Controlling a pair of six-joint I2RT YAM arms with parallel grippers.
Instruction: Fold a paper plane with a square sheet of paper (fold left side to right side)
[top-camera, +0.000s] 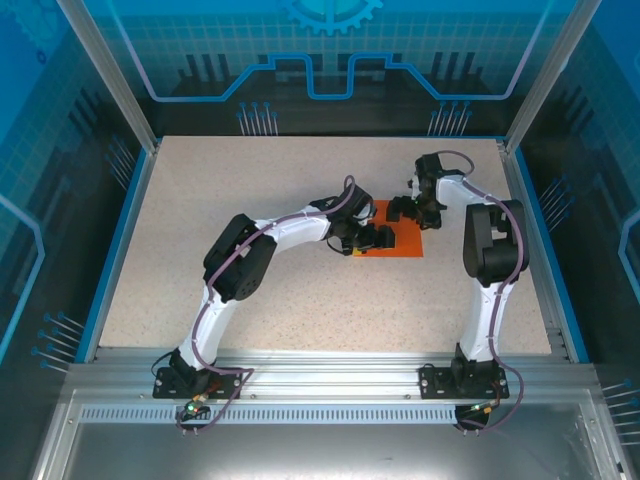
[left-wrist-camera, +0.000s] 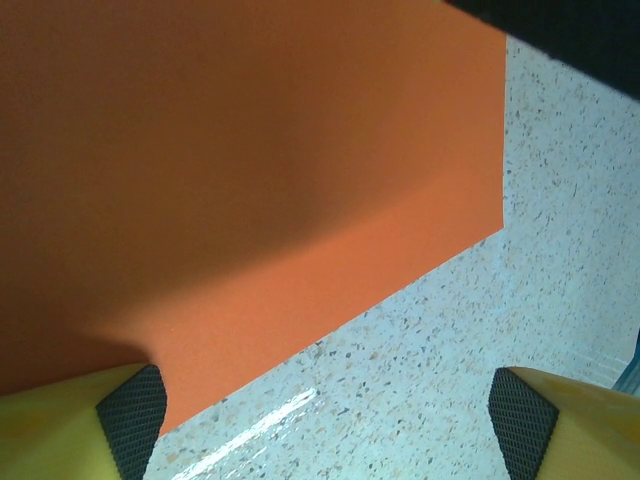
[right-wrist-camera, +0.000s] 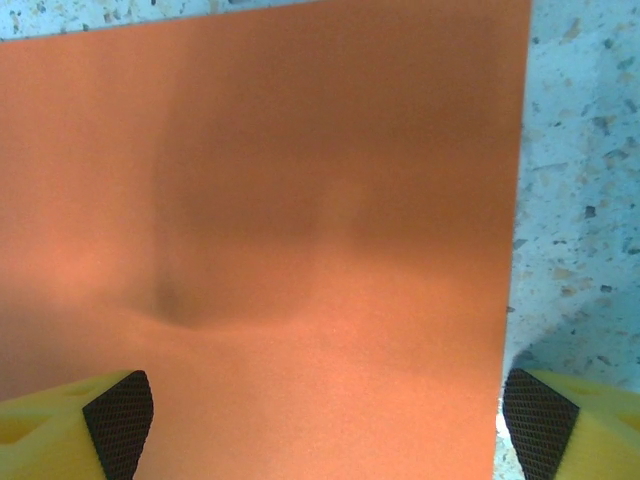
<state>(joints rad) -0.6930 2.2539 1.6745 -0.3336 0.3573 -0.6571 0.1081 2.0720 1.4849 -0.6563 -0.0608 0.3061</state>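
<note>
Square sheet of paper (top-camera: 408, 243), bright orange-red and unmarked, lies flat on the speckled table (top-camera: 250, 200), right of centre, under the tips of both arms; its edges run straight and its visible corners are sharp, though the right wrist view shows a shallow dimple and soft ripples across the surface; the left gripper (left-wrist-camera: 325, 420) hangs over one corner, jaws spread wide, one pad at the paper's edge; the right gripper (right-wrist-camera: 330, 420), equally wide, has one finger above the paper and the other just past its edge.
</note>
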